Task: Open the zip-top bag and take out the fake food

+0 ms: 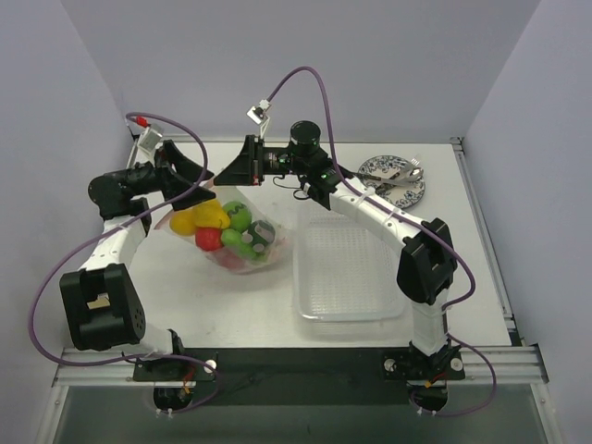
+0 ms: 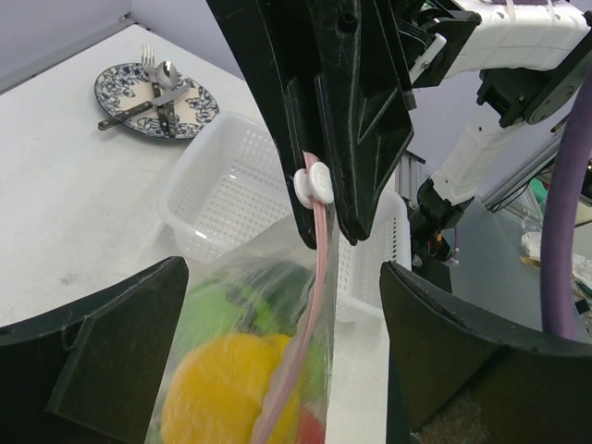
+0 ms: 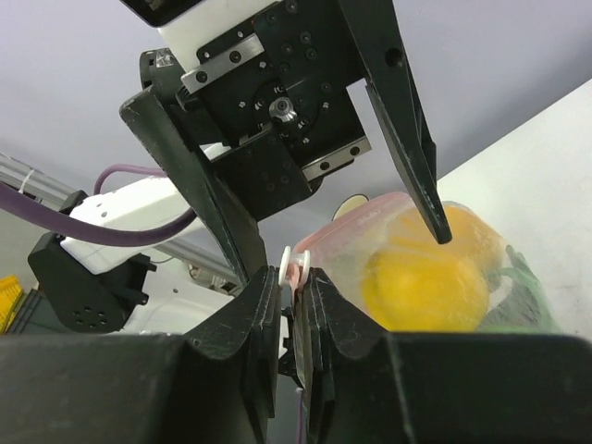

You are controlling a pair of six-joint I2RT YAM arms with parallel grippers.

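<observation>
LIGHT: we saw bright, even light from above on the white table point(image 1: 231, 314), shadows faint and soft | GLARE: we noted mild sheen on the zip-top bag point(image 1: 254, 259) | FOCUS: we found the overhead view sharp; in the left wrist view the fake food point(image 2: 227, 393) was blurred, near parts dark

The crinkly transparent plastic zip-top bag point(image 1: 268, 252) slants downward, its pink zip strip point(image 2: 319, 231) pinched at the white slider point(image 2: 314, 182) by the right claw point(image 3: 294, 277), its neck between the spread fingers of the left claw point(image 2: 282, 324), with glossy yellow, red and green plastic fruits point(image 1: 225, 228) bunched inside below both claws.
</observation>
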